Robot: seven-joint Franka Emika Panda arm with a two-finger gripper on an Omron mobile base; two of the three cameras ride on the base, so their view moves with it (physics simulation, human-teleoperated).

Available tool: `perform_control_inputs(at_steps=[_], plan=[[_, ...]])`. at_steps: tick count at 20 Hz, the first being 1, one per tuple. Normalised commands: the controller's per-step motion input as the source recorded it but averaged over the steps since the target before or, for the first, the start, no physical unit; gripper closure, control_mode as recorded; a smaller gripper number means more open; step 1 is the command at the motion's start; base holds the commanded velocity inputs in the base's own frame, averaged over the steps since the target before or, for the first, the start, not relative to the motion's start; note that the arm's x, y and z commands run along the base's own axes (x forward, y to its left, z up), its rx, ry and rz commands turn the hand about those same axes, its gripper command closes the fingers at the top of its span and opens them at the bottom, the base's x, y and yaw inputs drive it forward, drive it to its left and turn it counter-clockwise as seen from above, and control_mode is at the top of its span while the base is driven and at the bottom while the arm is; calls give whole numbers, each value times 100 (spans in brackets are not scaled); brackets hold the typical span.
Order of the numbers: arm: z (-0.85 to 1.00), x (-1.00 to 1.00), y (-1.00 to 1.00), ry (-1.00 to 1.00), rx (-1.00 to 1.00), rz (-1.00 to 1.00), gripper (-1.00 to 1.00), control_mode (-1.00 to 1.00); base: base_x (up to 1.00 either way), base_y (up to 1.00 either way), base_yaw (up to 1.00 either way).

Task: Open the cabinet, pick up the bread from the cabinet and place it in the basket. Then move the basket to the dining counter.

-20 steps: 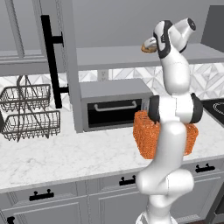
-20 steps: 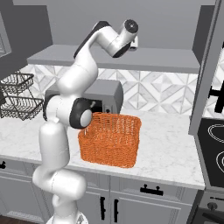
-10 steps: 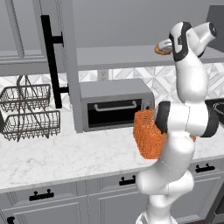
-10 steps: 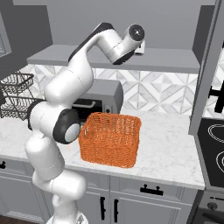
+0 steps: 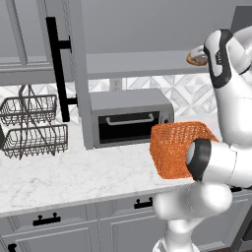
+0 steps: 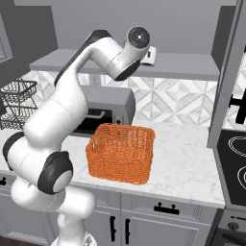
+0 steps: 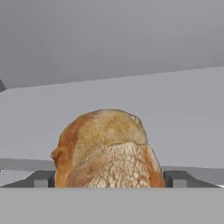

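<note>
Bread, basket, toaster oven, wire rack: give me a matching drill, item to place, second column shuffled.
Items:
1. bread
2. basket
3. toaster oven
4. wire rack

Places:
A. on the worktop against the tile backsplash, behind the basket
B. at the worktop's left end
C. between the fingers, in the air at the open cabinet
D. on the worktop near its front edge

Pairs: 1-C, 2-D, 3-A, 4-B
</note>
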Motion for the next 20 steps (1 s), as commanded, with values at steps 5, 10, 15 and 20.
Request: perform_control_inputs(at_steps=[5,10,15,20], plan=[[-15,-100,4,11,0,-8,100,-100,0,0,0],[-29,-100,0,17,0,-6,100,-100,0,0,0],[-33,-98,2,32,-1,-2,100,-100,0,0,0],[-71,-84,0,25,-2,0,100,-100,0,0,0]])
